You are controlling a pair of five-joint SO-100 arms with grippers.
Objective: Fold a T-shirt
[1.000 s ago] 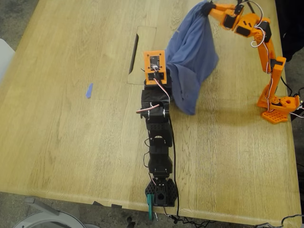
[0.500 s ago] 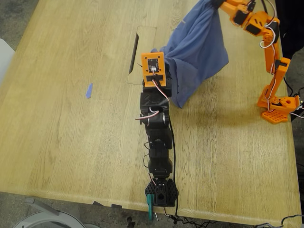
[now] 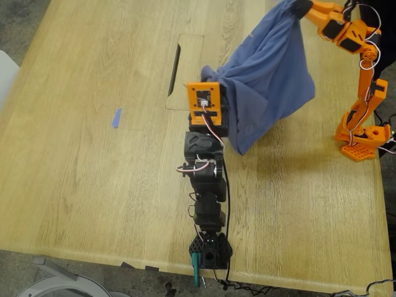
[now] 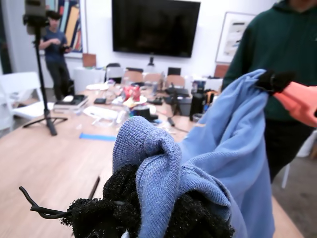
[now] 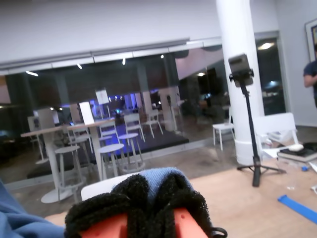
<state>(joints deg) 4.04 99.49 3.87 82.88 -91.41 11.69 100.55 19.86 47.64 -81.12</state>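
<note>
The slate-blue T-shirt (image 3: 272,80) hangs in the air above the wooden table (image 3: 93,161), stretched between both grippers; no print shows. My first gripper (image 3: 210,71), on the black arm at mid-table, is shut on a bunched corner of the T-shirt (image 4: 228,144), as its black foam pads (image 4: 188,218) show in the first wrist view. My second gripper (image 3: 301,7), on the orange arm at the exterior view's top right, is shut on another edge of the T-shirt (image 5: 158,176), held high. The second gripper (image 4: 271,80) also shows in the first wrist view.
A small blue tape piece (image 3: 116,117) lies on the table at the exterior view's left. A slot cutout (image 3: 175,62) is near the first gripper. The orange arm's base (image 3: 362,139) stands at the right edge. A person in a green hoodie (image 4: 282,44) stands behind the table.
My second gripper has lifted the shirt higher and toward the exterior view's right. My first gripper has shifted slightly, and the cloth is spread wider between them.
</note>
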